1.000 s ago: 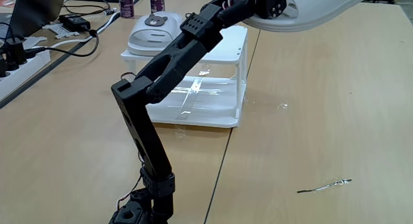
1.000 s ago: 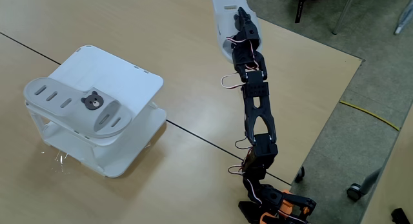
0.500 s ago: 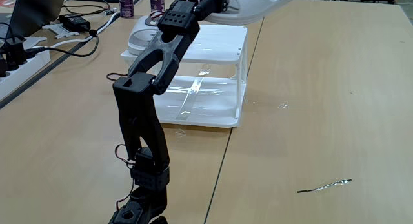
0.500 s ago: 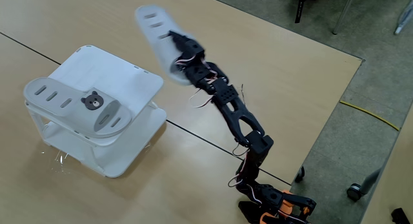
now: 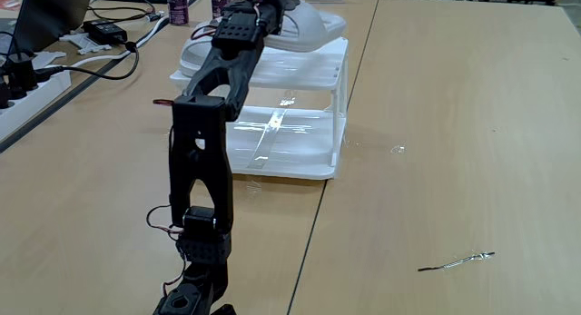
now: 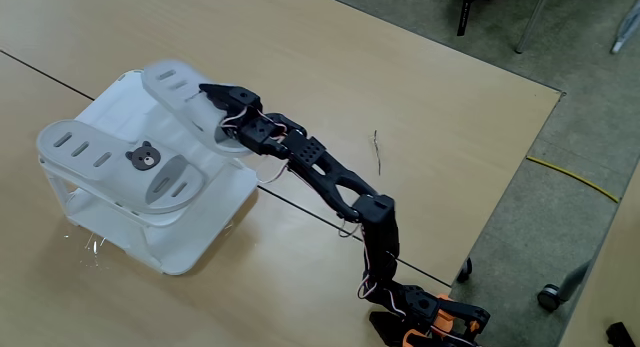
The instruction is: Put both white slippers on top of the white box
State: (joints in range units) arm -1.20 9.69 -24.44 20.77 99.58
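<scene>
Second slipper [image 6: 178, 95], carried over, now sits above the white box [image 6: 200, 222].

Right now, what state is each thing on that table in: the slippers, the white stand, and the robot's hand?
First slipper: lying flat on the stand's top, bear badge up, free of the hand.
Second slipper: held in the hand over the stand's top beside the first; whether it rests on the top cannot be told.
White stand: upright on the table.
Hand: shut on the second slipper.
</scene>
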